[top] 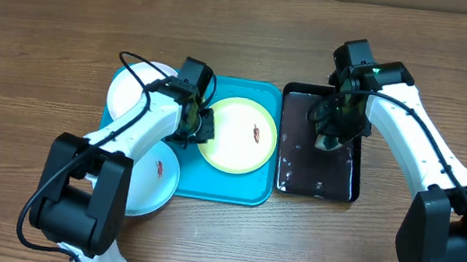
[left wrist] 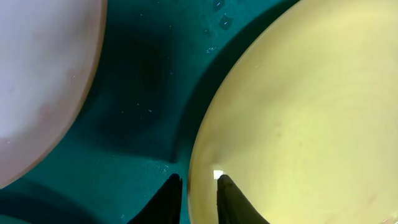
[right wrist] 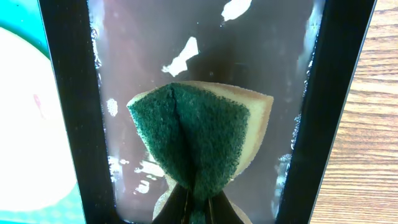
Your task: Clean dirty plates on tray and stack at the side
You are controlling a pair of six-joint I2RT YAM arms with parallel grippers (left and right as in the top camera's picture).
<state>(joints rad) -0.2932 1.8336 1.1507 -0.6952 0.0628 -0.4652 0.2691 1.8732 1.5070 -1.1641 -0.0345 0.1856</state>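
The turquoise tray (top: 228, 185) lies at mid-table. On its right half sits the yellow-green rimmed plate (top: 237, 136), with a red-brown smear (top: 255, 134). My left gripper (top: 201, 127) is at this plate's left edge. In the left wrist view its fingers (left wrist: 199, 177) straddle the rim of the plate (left wrist: 298, 112), closing on it. The white plate (top: 133, 91) overlaps the tray's back left corner. A white plate (top: 154, 184) with a smear overhangs the front left corner. My right gripper (top: 327, 142) (right wrist: 198, 198) is shut on a green and yellow sponge (right wrist: 199, 134).
A glossy black tray (top: 316, 174) with wet patches lies right of the turquoise tray, under the sponge. Bare wooden table surrounds both trays. My left arm crosses over the smeared white plate.
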